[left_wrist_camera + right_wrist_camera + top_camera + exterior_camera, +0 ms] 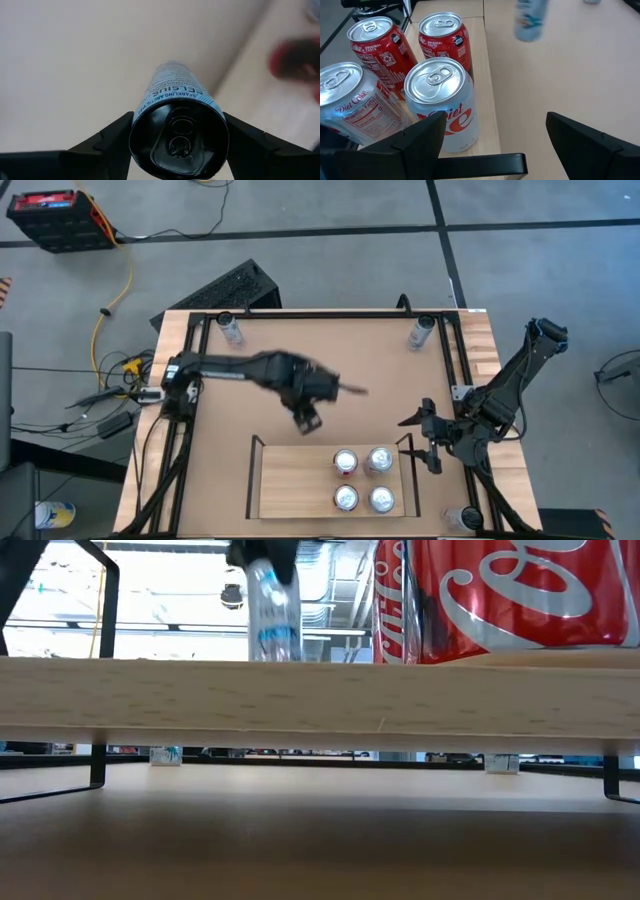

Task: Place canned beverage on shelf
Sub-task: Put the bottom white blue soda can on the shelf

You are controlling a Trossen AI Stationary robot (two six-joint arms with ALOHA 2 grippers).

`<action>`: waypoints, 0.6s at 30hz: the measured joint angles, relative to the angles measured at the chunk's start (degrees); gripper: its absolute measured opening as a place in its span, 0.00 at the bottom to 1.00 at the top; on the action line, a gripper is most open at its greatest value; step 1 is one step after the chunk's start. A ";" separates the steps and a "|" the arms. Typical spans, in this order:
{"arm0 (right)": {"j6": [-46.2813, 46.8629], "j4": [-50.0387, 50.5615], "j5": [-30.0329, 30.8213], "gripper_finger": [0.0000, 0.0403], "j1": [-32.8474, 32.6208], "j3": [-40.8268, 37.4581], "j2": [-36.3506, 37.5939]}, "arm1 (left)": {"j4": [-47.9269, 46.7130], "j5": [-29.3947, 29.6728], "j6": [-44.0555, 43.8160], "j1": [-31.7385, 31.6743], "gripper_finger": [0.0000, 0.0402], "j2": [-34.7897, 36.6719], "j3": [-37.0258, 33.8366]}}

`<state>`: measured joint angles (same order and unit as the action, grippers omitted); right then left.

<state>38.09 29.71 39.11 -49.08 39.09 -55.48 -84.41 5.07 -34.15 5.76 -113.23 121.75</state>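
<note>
**Slim can in transit toward the shelf**

The left gripper has its jaws clenched on a slim pale can, grasped near the top end. From above, it hangs over the bare surface, near the shelf and at about 11 o'clock from the four cans already standing there. The low view shows the slim can hanging beyond the shelf board, roughly upright with a slight tilt; its long axis runs near vertical, pull-tab end up and toward the wrist camera, base pointing down at the surface.

This looks like the carry step: the can is lifted but not yet set down. The cola cans fill the shelf's right part, so the next move seemingly calls for travel toward 5 o'clock, onto the bare planks left of them, keeping the can plumb and lowering until the base sits flat before letting go.

The right gripper waits at 3 o'clock of the shelf, jaws released and holding nothing.
</note>
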 joint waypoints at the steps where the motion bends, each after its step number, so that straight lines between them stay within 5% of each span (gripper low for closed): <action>1: 0.58 0.03 0.00 0.92 0.00 0.00 -0.01 | 0.22 0.31 0.26 1.85 0.58 0.11 0.00; 10: 2.81 -0.20 0.00 0.92 0.28 -0.04 -0.04 | 6.37 -0.97 0.23 15.60 0.58 -0.12 -0.02; 18: 2.12 -0.41 0.08 0.92 1.29 -0.04 -0.07 | 10.01 -2.27 -2.28 16.81 0.58 -0.22 -0.02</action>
<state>40.22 29.31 39.19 -47.79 39.05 -55.55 -74.41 2.80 -36.42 22.57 -113.45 121.73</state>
